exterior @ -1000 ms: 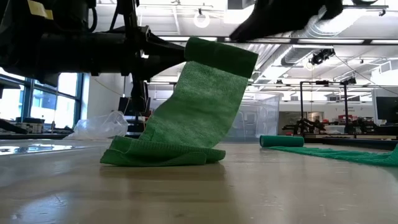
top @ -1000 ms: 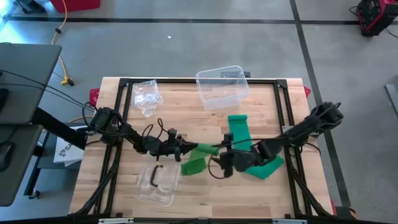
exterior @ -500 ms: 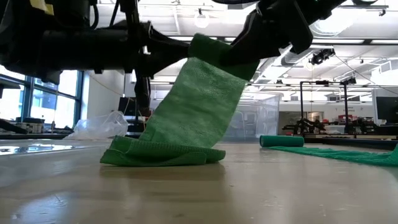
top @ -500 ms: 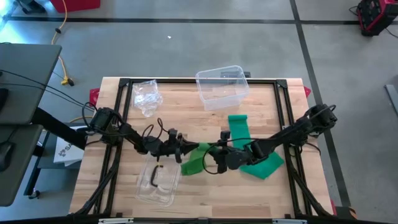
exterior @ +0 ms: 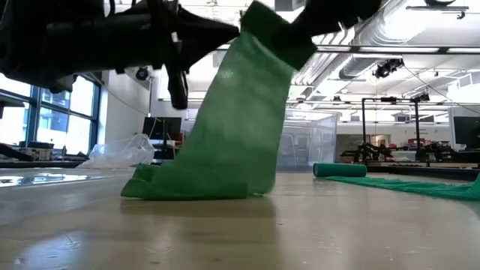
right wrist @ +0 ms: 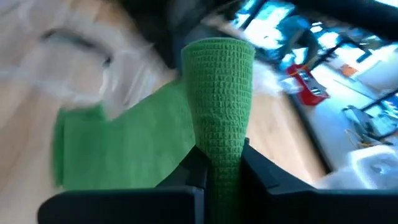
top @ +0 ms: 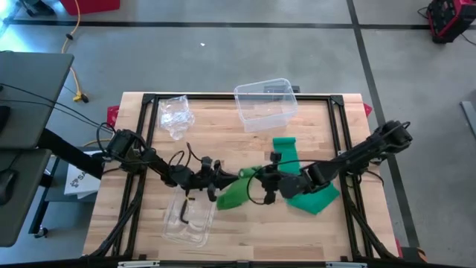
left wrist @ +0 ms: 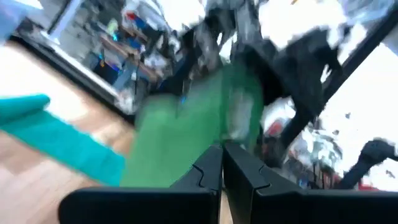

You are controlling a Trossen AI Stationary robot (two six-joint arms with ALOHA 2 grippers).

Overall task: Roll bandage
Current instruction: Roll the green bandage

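Your right gripper (right wrist: 221,163) pinches the green bandage (right wrist: 214,99) roll's end; left gripper (left wrist: 222,163), pressed together, holds its left end.

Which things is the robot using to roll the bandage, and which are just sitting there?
In use: green bandage, pinched by the right gripper and left gripper.

Lying about: teal bandage, clear plastic tub, crumpled plastic bag, clear lid with a black handle.
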